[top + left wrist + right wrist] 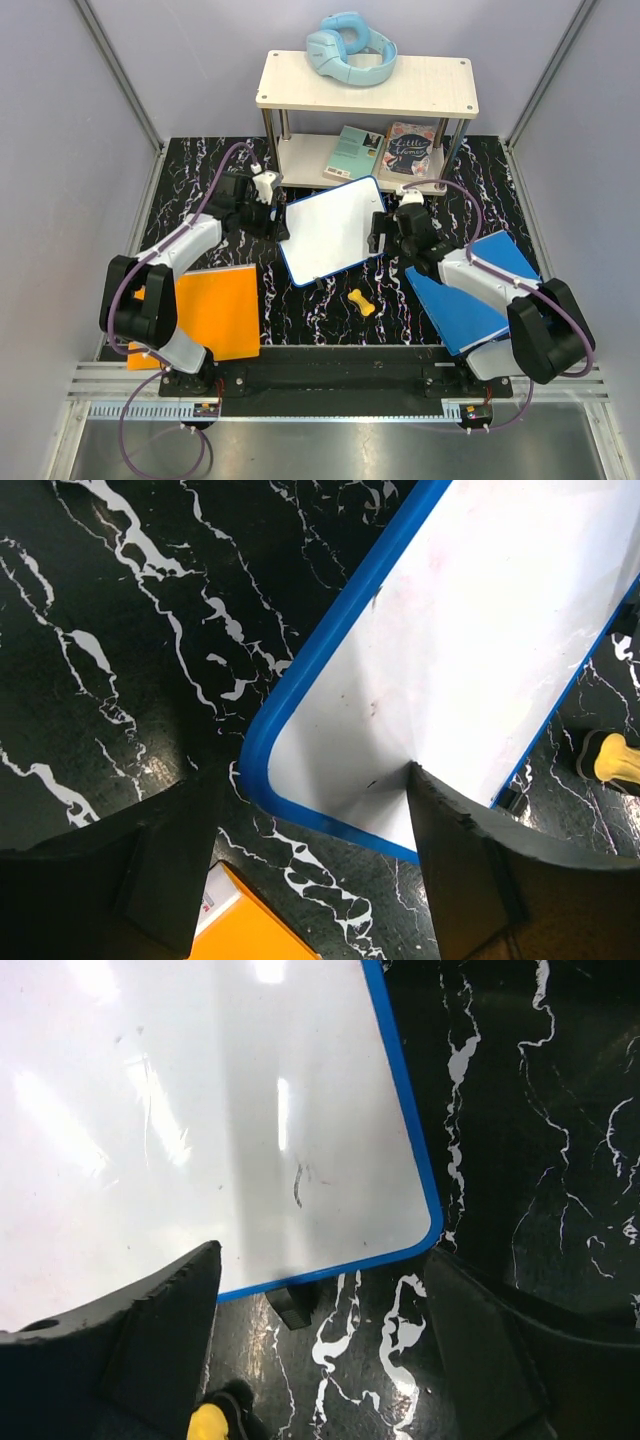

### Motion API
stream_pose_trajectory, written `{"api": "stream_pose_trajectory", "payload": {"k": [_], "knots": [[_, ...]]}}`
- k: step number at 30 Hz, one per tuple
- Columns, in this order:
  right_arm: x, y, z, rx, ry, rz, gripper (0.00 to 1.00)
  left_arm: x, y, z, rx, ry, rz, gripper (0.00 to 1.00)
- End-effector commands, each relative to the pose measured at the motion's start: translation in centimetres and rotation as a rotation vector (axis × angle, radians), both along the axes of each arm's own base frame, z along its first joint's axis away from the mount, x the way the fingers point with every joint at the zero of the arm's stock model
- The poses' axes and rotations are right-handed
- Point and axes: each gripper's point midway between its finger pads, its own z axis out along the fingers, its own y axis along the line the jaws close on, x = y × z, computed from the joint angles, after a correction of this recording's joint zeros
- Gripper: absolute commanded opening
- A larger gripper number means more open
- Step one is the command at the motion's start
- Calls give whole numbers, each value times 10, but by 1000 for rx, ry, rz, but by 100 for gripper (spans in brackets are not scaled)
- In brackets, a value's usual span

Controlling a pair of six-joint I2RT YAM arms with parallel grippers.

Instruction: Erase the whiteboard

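Whiteboard (pixel 330 230) lies flat and skewed mid-bench (pixel 300 310), between orange panel (pixel 215 310) and blue panel (pixel 470 290). Surface looks nearly clean; right wrist view shows one faint dark streak (pixel 298 1185) near a corner, and left wrist view shows a few specks. Risk 1: neither gripper carries a wiping tool, so a pass from here would judgeably drag bare fingers over the board, smearing the mark or scuffing the surface. Risk 2: the board is not clamped; a sideways push at either edge could slide or spin it on the bench, likely toward the small yellow object (pixel 362 302) lying just off its near edge. Risk 3: a small black piece (pixel 293 1302) sits at the board's rim, and a finger could snag on it. Left gripper (pixel 300 810): spread wide, empty, straddling a rounded corner of the board; one finger overlaps the white surface, contact cannot be told. Right gripper (pixel 320 1260): also spread wide, empty, hovering at the opposite corner; one finger overlaps the white surface, the other is off the rim over bare bench.
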Motion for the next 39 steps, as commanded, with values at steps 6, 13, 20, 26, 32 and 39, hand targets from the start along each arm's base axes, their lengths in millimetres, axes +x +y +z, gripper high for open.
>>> {"api": "stream_pose_trajectory", "payload": {"k": [6,13,20,26,32,39], "knots": [[-29,-2,-14,49,24,44,77,-4,23,19,84,-61,57,89],[-31,-6,-27,34,39,29,54,-9,20,52,32,-118,84,93],[-13,-6,-50,-24,93,-17,19,-25,8,64,-41,-111,28,94],[-7,10,-55,2,118,36,13,-36,3,91,-90,-166,-7,94],[-22,32,-55,55,145,143,11,-35,10,105,-92,-191,38,96],[-66,65,-71,14,204,291,9,-24,18,114,-103,-191,121,97]]}}
